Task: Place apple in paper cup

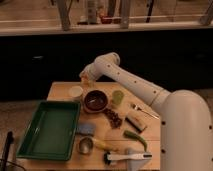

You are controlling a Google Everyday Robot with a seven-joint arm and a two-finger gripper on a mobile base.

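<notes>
You see the white arm [131, 83] reach from lower right up over the far-left end of the tabletop [59, 91]. Take the bowl [95, 100], dark red, as your landmark.

The jaws [86, 78] hang up-left of the bowl, above the tabletop's far edge. An orange-yellow patch sits right at them, prob. the apple [85, 77]; you can't tell if the jaws are open, closed or gripping it.

The cup [75, 92], white w/ pale inside, stands upright just left of the bowl, near it but apart, below and a bit left of the jaws.

Other things rel. to the bowl:
- Green cup [118, 97]: just right of it, upright.
- Green tray [49, 129]: below-left, big, at the tabletop's left side.
- Blue sponge [86, 129]: below it, beside the tray's right wall.
- Metal cup [85, 145]: further below, under the sponge.
- Banana [102, 145]: right beside the metal cup, looks to be touching it.
- Dark brown cluster [113, 117]: below-right; you can't tell what it is.
- Fork [144, 111]: well right, lying at a slant.
- Pale block [135, 121]: below-right, past the brown cluster.
- Green veg [135, 138]: below the block.
- White tool [127, 157]: at the near edge, lying flat.
</notes>
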